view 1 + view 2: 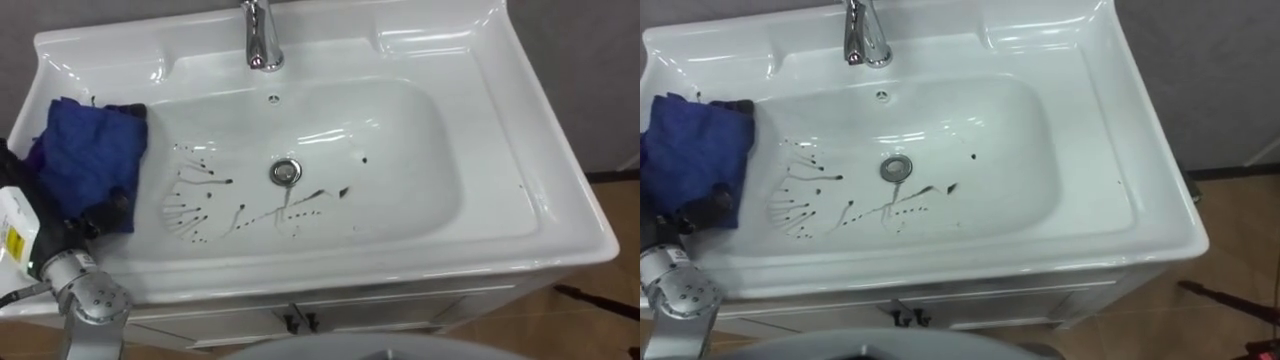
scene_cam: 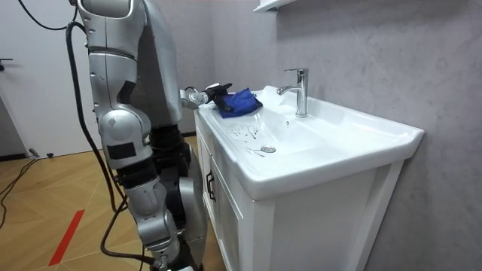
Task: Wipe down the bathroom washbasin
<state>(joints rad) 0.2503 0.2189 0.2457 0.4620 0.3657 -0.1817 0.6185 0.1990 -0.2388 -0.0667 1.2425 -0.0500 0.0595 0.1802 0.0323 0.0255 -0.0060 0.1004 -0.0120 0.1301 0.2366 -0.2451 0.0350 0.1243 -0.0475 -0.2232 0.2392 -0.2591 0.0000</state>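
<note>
- In the left eye view, a white basin (image 1: 500, 130) lies below the robot's head, with a chrome tap (image 1: 262, 38) at its far rim and a round drain (image 1: 285, 172) in the middle of the bowl.
- Dark streaks (image 1: 200, 195) fan across the bottom of the bowl from its left side to just past the drain, and a few small dark spots sit to the right of it.
- A blue cloth (image 1: 90, 155) lies bunched on the basin's left edge, hanging slightly over the slope into the bowl, just beside the nearest streaks.
- The left hand (image 1: 108, 208) comes in from the lower left; its dark fingers curl round the near edge of the cloth and grip it.
- In the room view, the robot stands upright against the front of a white cabinet (image 2: 226, 214) that carries the basin, facing the room view's right.
- There the left hand reaches over the basin's far corner and rests on the cloth, away from the tap.
- In the right eye view, the cloth sits at the picture's left side, the dark fingers closed on its lower corner, and the streaks lie uncovered between cloth and drain.
</note>
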